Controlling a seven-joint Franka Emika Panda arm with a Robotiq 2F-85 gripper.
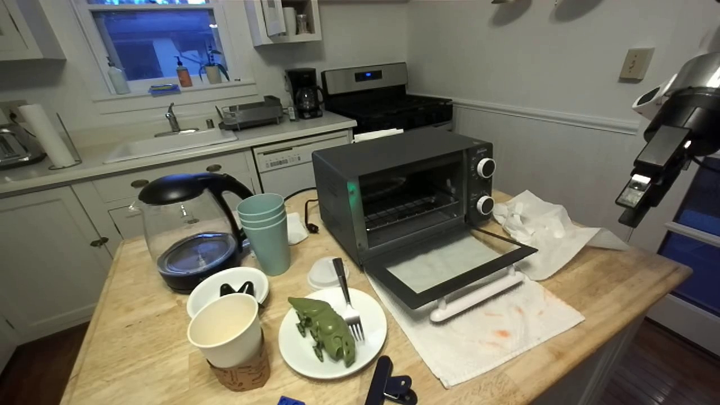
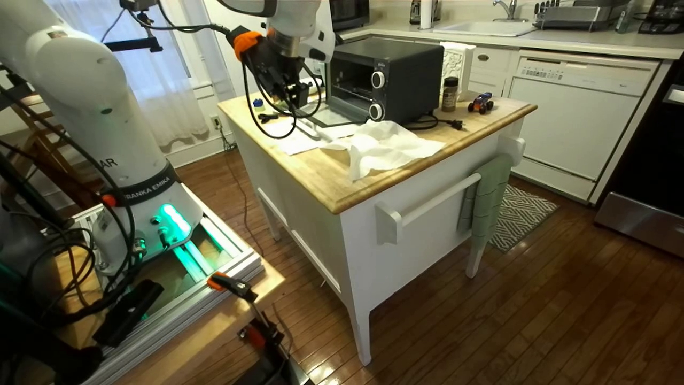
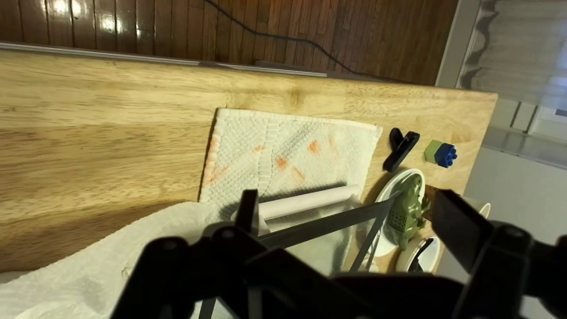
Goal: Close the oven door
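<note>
In an exterior view, there's the oven (image 1: 402, 154) on the table (image 1: 624, 275), oven door (image 1: 447, 261) wide open, handle (image 1: 478, 298) low; well right, the jaws hover spread, empty. Approach stage, I'd say; next, reach beneath and lift. The arm (image 1: 700, 79) runs off-frame; in the wrist view, jaws mask much of the oven door.

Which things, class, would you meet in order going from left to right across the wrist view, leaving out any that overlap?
Crumpled white sheet, oven door's white handle, black clip, green-and-blue toy blocks, pale curtain.
</note>
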